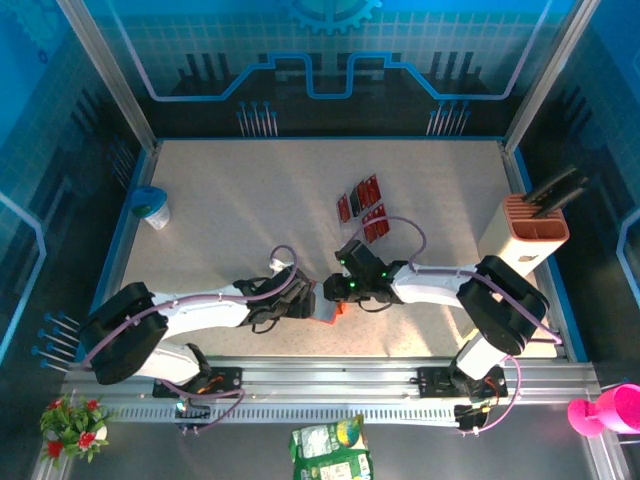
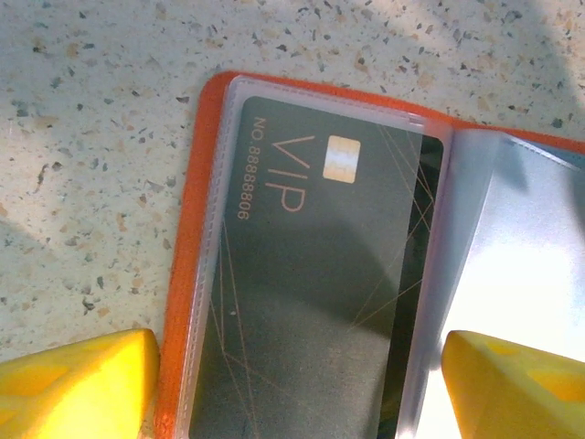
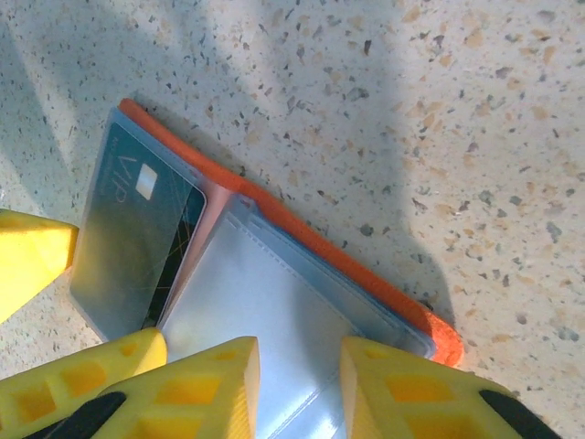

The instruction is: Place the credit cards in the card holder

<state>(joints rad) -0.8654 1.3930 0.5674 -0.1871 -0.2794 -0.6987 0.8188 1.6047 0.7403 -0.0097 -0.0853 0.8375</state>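
Note:
The orange card holder (image 1: 331, 306) lies open on the table between my two grippers. A black VIP credit card (image 2: 311, 274) sits inside the clear sleeve on its left page (image 3: 137, 229). My left gripper (image 2: 302, 393) is open, its yellow fingers (image 2: 73, 384) straddling that page by the orange edge (image 2: 187, 229). My right gripper (image 3: 300, 393) is open with a narrow gap, low over the card holder's empty clear sleeve (image 3: 274, 302). Several red credit cards (image 1: 360, 205) lie on the table beyond the right gripper (image 1: 345, 288).
A tall salmon-and-white box with black tools (image 1: 530, 230) stands at the right edge. A small blue-and-white cup (image 1: 153, 208) sits at the far left. Speckled table (image 1: 250, 200) stretches open behind the arms.

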